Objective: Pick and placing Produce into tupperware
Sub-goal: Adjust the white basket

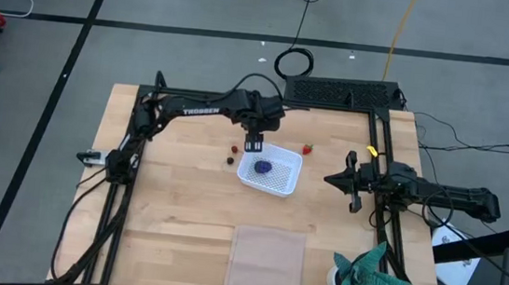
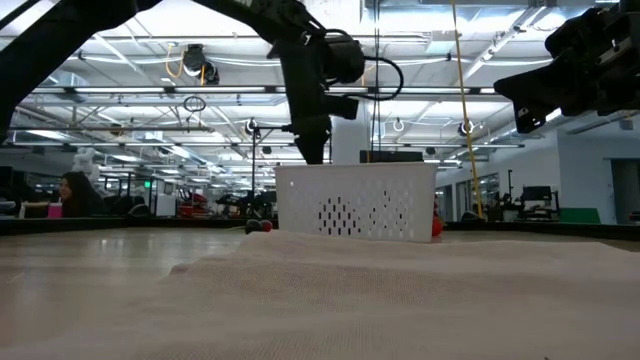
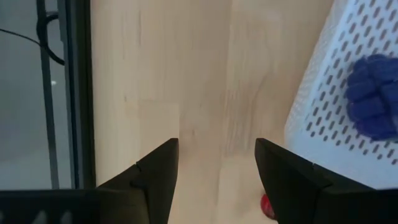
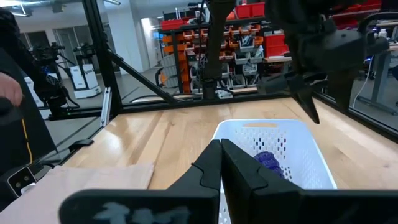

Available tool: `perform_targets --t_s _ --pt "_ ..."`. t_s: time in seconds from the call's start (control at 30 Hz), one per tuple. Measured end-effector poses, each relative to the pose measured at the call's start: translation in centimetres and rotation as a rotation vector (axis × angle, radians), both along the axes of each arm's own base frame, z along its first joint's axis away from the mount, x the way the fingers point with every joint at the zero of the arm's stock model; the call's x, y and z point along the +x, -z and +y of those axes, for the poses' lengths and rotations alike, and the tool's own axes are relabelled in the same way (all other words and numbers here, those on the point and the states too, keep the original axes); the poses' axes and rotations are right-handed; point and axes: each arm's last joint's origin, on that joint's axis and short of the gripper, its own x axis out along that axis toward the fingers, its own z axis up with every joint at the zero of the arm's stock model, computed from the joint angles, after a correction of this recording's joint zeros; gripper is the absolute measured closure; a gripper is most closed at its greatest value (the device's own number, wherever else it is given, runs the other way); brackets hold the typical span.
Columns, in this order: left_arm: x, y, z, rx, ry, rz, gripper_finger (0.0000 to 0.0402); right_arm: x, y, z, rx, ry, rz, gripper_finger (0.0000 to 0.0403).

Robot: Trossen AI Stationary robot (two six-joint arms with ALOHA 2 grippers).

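Item 1, container (image 1: 285,181): white, shallow, perforated, near the middle of the wooden worktop (image 1: 164,209). It holds the purple-blue bunch (image 1: 264,167), resting on the mesh floor.

Item 2, fruit not yet placed: two small berries, one red (image 1: 234,147) and one dark (image 1: 230,160), on the worktop just beside the container's left wall. The strawberry (image 1: 307,149) lies just off the container's far right corner.

Item 3, my left fingers (image 1: 253,143): parted with nothing between them, pointing down above bare wood at the container's far left corner. My left wrist view shows a sliver of red at the frame edge by one finger; I judge it to be the red berry.

Item 4, my right fingers (image 1: 353,201): pressed together, holding nothing, parked well to the right of the container.

Item 5, bystanders: a pale flat sheet (image 1: 265,263) at the near edge and a teal paper plant (image 1: 371,276) at the near right corner. Neither belongs to the job.

Item 6, risks, as I judge them: the berries are tiny and round, so a descent slightly off centre could flick one away rather than trap it. They also sit close together, so one finger may nudge the dark berry. The container wall stands near; clipping it could shift the container and the bunch inside.
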Motion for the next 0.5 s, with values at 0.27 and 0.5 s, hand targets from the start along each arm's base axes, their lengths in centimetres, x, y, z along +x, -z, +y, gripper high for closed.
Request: perform_targets --t_s 0.27,0.5 --pt "-0.1 1.1 -0.6 -0.025 0.013 0.025 0.0188 0.0 0.0 0.0 -0.003 0.0 0.0 0.0403" --pt "0.0 1.9 -1.7 -0.042 0.037 0.045 0.0188 0.0 0.1 0.0 -0.002 0.0 0.007 0.0403"
